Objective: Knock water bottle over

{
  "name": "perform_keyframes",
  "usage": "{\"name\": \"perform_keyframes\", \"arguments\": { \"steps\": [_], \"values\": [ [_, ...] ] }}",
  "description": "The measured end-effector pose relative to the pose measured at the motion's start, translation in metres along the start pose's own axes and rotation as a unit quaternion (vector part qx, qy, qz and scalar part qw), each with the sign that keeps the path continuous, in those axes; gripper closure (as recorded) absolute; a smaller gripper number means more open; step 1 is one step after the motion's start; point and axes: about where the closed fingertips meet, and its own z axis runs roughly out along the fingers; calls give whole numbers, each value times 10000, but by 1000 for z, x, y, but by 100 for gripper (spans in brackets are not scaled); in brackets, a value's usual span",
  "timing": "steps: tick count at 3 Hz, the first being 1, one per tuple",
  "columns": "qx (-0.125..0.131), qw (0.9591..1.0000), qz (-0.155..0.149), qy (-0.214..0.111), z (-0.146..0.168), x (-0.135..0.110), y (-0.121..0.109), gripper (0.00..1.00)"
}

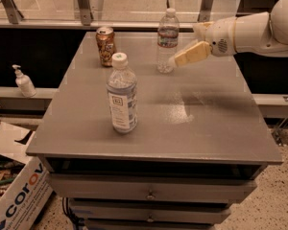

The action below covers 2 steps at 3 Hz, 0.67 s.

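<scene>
The water bottle [167,41] stands upright at the far middle of the grey table [216,123]; it is slim, clear and ribbed, with a small white cap and a white-red label band. My gripper [178,61] reaches in from the right on a white arm. Its tan fingertips are in front of the bottle's lower right side in view, not yet touching it.
A wider clear bottle [121,94] with a white-blue label and big white cap stands nearer the front left. An orange-brown can [105,46] stands at the far left. A white pump bottle [24,82] sits on a ledge to the left; a cardboard box [19,195] lies on the floor.
</scene>
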Motion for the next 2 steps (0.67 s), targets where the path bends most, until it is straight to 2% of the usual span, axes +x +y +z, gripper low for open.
{"name": "perform_keyframes", "arguments": {
  "steps": [2],
  "values": [
    [-240,9994,-88,-212,41,-18,-6,0]
  ]
}}
